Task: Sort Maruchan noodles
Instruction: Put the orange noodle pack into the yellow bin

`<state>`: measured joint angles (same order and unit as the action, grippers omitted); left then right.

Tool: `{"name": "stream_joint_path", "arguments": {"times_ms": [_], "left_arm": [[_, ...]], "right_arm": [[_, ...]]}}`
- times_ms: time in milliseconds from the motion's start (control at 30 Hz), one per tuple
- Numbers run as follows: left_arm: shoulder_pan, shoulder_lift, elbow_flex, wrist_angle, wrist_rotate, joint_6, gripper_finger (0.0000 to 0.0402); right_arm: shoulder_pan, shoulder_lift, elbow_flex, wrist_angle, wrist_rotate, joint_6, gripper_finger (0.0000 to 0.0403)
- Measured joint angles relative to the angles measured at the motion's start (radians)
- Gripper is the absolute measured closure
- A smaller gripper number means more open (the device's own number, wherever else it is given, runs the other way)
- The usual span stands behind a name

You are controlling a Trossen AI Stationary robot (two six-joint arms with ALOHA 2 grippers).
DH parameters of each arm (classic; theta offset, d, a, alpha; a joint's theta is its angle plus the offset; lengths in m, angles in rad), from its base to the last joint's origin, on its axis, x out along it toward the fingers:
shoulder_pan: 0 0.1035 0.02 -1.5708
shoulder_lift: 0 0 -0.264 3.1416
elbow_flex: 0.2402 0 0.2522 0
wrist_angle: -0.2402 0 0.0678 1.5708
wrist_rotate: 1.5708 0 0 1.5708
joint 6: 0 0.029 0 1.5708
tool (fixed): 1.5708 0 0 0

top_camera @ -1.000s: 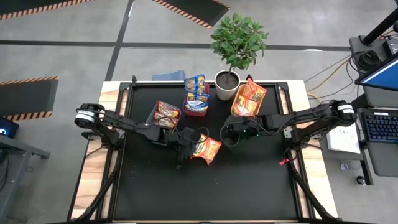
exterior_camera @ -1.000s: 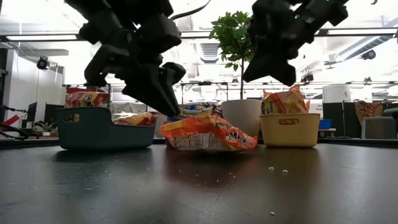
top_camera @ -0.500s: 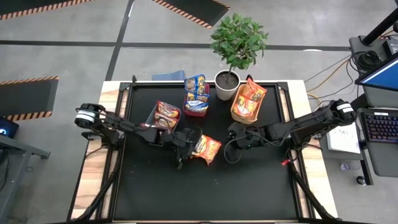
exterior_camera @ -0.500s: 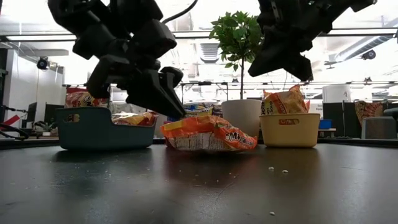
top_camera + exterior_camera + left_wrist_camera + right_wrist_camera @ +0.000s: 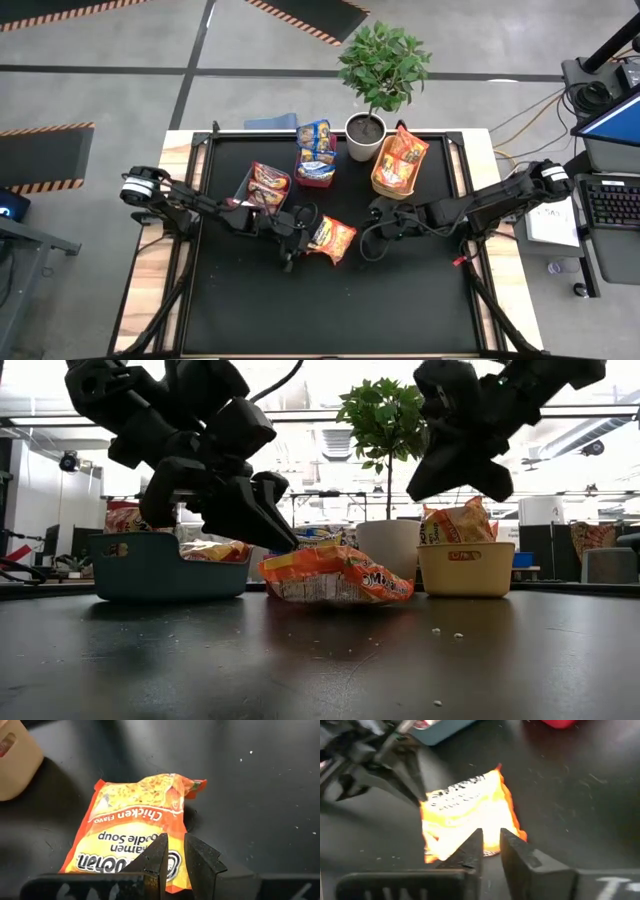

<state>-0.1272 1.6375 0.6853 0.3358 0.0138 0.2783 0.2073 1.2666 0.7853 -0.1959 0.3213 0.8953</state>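
Fingers of both grippers hover nearly closed beside orange packet (image 5: 332, 238).

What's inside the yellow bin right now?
The yellow bin holds orange-yellow packets standing upright, tops poking above the rim. How many there are, and anything beneath them, is hidden by the walls.

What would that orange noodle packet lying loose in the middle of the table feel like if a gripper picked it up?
The orange chicken ramen packet looks crinkly and puffed, so its wrapper would probably flex and rustle. It is flat and small, so likely light. Its glossy film may slip between narrow fingers. Lying flat, it should slide rather than roll.
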Motion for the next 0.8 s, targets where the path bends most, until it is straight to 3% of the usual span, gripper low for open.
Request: {"name": "stream_joint_path", "arguments": {"times_ms": [500,800], "left_arm": [[0.0,0.073,0.004,0.056,-0.004,-0.011,0.0357],[0.009,0.079,0.006,0.027,-0.004,-0.042,0.0357]], "right_arm": [[-0.002,0.178,-0.016,0.017,0.014,0.212,0.0141],[-0.02,0.194,-0.015,0.036,0.012,0.231,0.006]]}}
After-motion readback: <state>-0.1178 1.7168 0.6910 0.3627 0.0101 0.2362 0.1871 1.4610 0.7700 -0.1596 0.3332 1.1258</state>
